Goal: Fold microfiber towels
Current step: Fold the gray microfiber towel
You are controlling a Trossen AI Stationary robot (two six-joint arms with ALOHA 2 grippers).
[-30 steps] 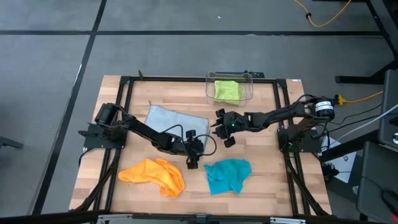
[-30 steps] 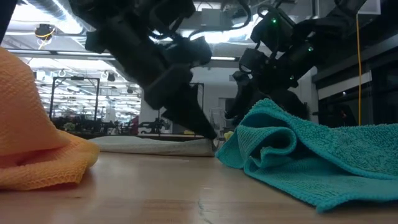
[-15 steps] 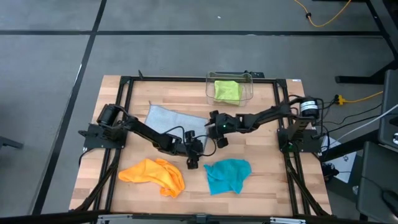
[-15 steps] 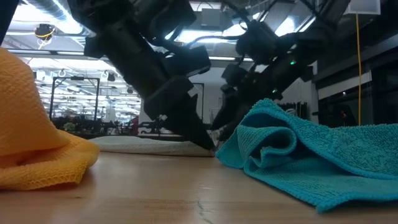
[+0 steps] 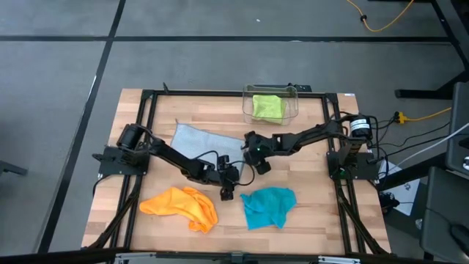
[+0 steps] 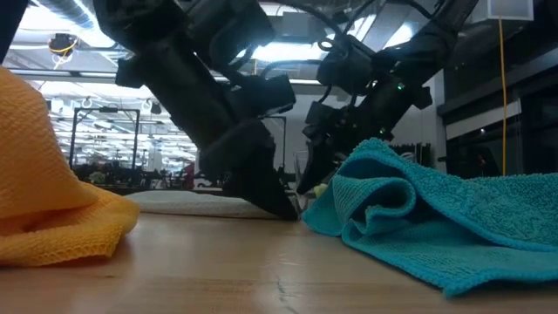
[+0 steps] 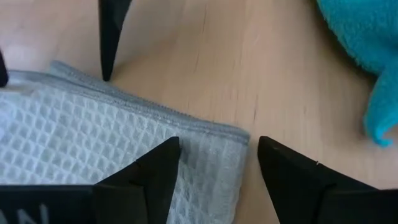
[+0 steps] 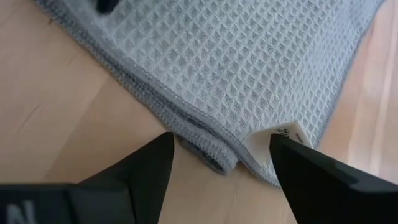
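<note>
A: Where's the grey towel (image 5: 207, 140)?
B: Flat on the tabletop (image 5: 311, 213), middle-left, toward the far edge. Waffle weave w/ a stitched hem; near corner looks doubled over, and a small white tag (image 8: 283, 135) sticks out at the hem in the right wrist view.

A: Grippers?
B: Left gripper (image 5: 226, 192) is low at the towel's near right corner, jaws spread wide, one finger (image 7: 146, 180) over the cloth and the other on bare wood just past the hem. Right gripper (image 5: 253, 153) is at the towel's right edge, jaws also wide, straddling the hem by the tag. Neither is gripping cloth yet.

A: Other towels?
B: Orange towel (image 5: 182, 205) crumpled near the front edge, left of centre. Teal towel (image 5: 268, 204) bunched beside it, front edge, right of centre; terry loops show in the low view. Green towel (image 5: 267, 106) folded inside the clear bin (image 5: 249, 108) at the far edge.
</note>
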